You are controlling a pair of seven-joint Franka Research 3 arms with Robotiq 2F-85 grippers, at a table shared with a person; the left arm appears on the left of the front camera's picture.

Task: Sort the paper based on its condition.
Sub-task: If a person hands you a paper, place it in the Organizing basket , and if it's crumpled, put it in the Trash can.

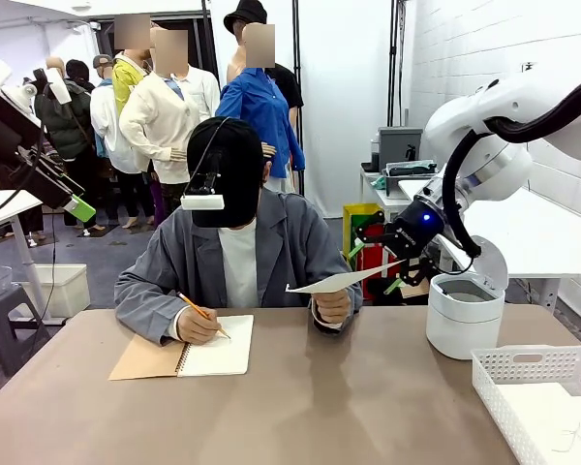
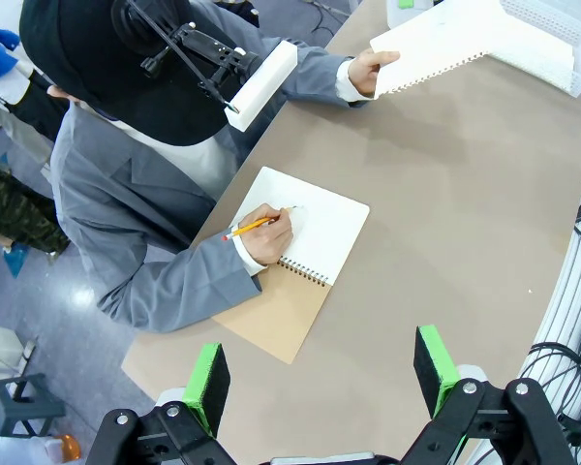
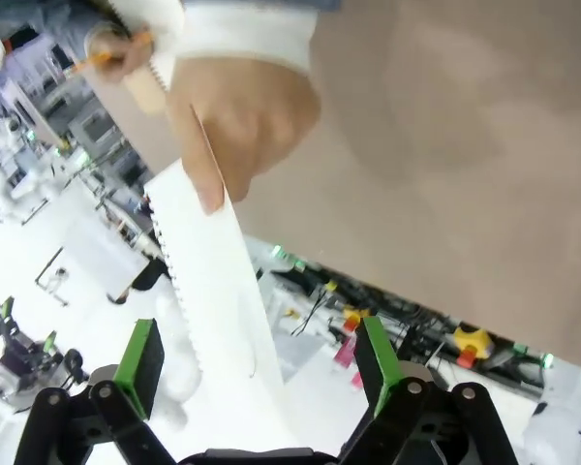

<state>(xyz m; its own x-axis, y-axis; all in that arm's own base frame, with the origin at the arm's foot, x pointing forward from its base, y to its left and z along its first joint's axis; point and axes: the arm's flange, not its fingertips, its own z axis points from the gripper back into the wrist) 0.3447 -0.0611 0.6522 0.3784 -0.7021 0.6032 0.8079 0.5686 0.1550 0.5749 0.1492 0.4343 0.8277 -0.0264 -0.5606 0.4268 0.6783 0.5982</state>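
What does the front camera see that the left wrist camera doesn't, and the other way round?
Front view: the right claw, open around the end of the paper sheet, and a white round bin. Left wrist view: the left claw standing open, and black cables. Both: the person writing in a notebook with a pencil, holding up that torn-out paper sheet, and the white basket.
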